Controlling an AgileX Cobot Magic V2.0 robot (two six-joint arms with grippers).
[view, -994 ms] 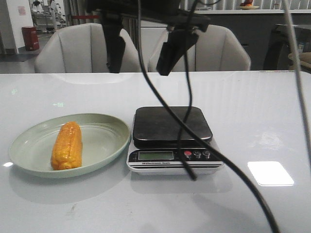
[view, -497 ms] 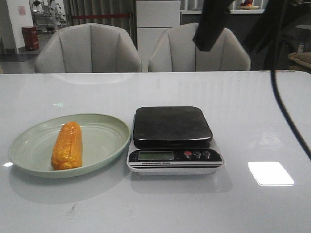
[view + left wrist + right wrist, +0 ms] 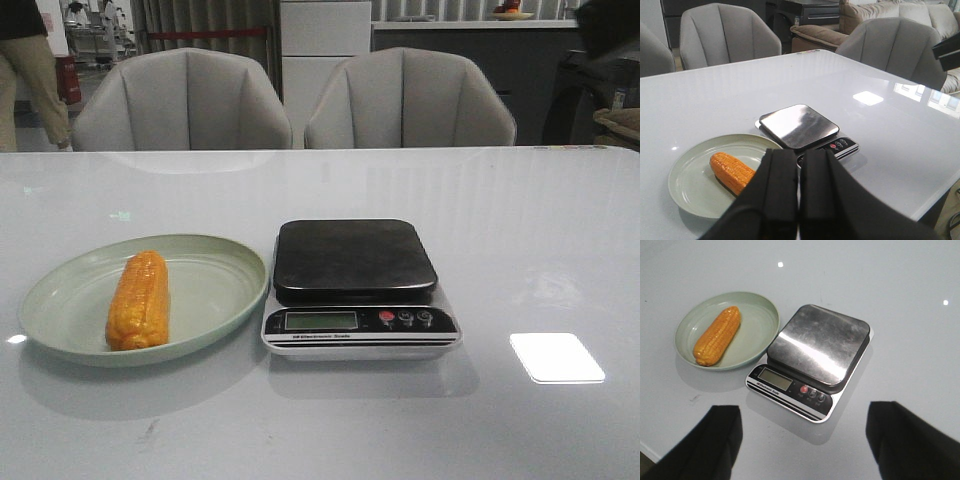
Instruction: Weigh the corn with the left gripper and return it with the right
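The orange-yellow corn [image 3: 137, 300] lies lengthwise on a pale green plate [image 3: 210, 285] at the table's left. A black-topped digital scale [image 3: 355, 260] stands right beside the plate with nothing on its platform. In the left wrist view my left gripper [image 3: 799, 156] is shut and empty, high above the table, with the corn [image 3: 731, 172], the plate [image 3: 690, 187] and the scale [image 3: 799, 126] beyond it. In the right wrist view my right gripper [image 3: 804, 412] is wide open and empty, high above the scale [image 3: 817, 342] and the corn [image 3: 717, 335]. Only part of one gripper shows in the front view, at the top right corner.
Two grey chairs [image 3: 185, 100] stand behind the table's far edge. A person [image 3: 25, 60] stands at the back left. A bright light patch [image 3: 556, 357] lies on the glossy white table to the right of the scale.
The two black arms and their cables that hung across the top of the front view have swung to the right and almost left the frame. A person has appeared at the back left.
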